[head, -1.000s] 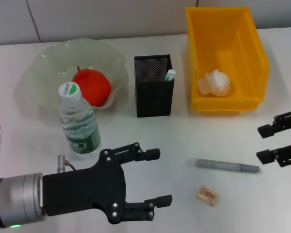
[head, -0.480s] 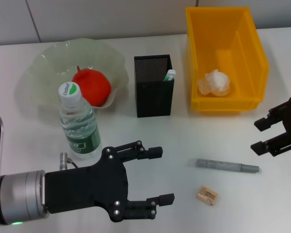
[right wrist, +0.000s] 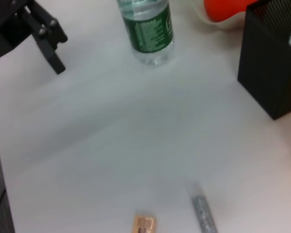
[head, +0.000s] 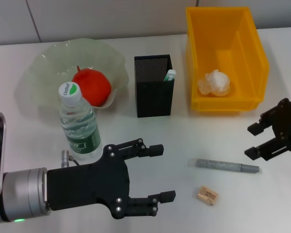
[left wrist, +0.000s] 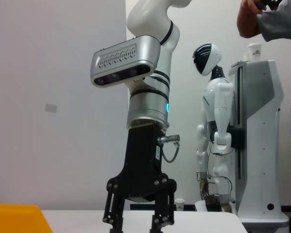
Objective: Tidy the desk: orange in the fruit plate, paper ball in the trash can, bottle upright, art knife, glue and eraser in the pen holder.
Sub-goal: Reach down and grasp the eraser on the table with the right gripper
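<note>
Right gripper point(head: 260, 140) hung at the right edge of the desk with its two black fingers spread apart and nothing between them — the open jaws faced toward the art knife point(head: 227, 166), a grey pen-shaped tool lying flat on the white table point(head: 223, 131) just beside the lower fingertip and not touching it. Farther from that gripper, nearer the robot, the tan eraser point(head: 207, 195) lay flat, close to the knife but apart from it. Beyond the right gripper stood the yellow trash can point(head: 248, 58), and the crumpled white paper ball point(head: 214, 82) sat on its floor. Left gripper point(head: 158, 172) hung over the near left of the desk, fingers wide apart and empty, pointing toward the knife and eraser but well short of both. Just behind its wrist the water bottle point(head: 78, 123) stood upright with its green-and-white cap on. Past the bottle lay the translucent fruit plate point(head: 48, 63) with the orange point(head: 91, 86) resting in it. Between the plate and the trash can stood the black mesh pen holder point(head: 153, 97) — the glue point(head: 169, 74) poked up from its right-hand corner, leaning against the wall.
</note>
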`<control>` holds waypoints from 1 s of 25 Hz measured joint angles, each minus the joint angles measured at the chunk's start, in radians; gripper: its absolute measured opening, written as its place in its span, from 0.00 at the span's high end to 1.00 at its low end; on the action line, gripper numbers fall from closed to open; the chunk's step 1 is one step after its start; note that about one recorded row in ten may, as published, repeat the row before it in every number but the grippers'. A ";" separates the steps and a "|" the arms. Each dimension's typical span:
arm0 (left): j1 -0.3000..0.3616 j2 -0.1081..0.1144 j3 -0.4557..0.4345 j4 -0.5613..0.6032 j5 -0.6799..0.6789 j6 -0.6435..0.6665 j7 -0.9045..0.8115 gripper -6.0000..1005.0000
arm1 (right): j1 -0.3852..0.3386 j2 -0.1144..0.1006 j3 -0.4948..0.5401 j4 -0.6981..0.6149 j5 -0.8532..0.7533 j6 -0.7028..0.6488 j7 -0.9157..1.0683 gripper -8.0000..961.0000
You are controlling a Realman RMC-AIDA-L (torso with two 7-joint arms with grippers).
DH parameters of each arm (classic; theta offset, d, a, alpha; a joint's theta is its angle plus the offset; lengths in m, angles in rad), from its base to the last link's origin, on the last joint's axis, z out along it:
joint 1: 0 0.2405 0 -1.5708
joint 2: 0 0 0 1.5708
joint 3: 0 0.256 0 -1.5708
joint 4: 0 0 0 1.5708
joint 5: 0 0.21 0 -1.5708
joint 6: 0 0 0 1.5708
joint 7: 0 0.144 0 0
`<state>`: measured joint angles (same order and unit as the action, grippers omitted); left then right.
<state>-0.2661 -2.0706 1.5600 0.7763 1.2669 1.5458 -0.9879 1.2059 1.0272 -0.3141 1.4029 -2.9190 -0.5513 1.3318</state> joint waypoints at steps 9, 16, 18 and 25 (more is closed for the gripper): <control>-0.015 0.000 0.000 -0.024 0.000 -0.002 0.005 0.20 | -0.161 -0.047 0.208 0.002 0.000 0.017 -0.098 0.32; -0.025 -0.002 0.000 -0.038 0.001 -0.003 0.010 0.20 | -0.444 -0.035 0.539 0.030 0.000 0.131 -0.336 0.33; -0.026 -0.002 0.000 -0.039 0.001 -0.005 0.011 0.20 | -0.515 -0.010 0.627 0.071 0.000 0.211 -0.431 0.33; -0.035 -0.002 0.000 -0.045 0.002 -0.012 0.012 0.20 | -0.908 0.297 1.135 0.259 0.007 0.670 -1.045 0.34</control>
<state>-0.3007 -2.0722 1.5599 0.7318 1.2687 1.5343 -0.9758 0.2982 1.3245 0.8207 1.6623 -2.9118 0.1190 0.2864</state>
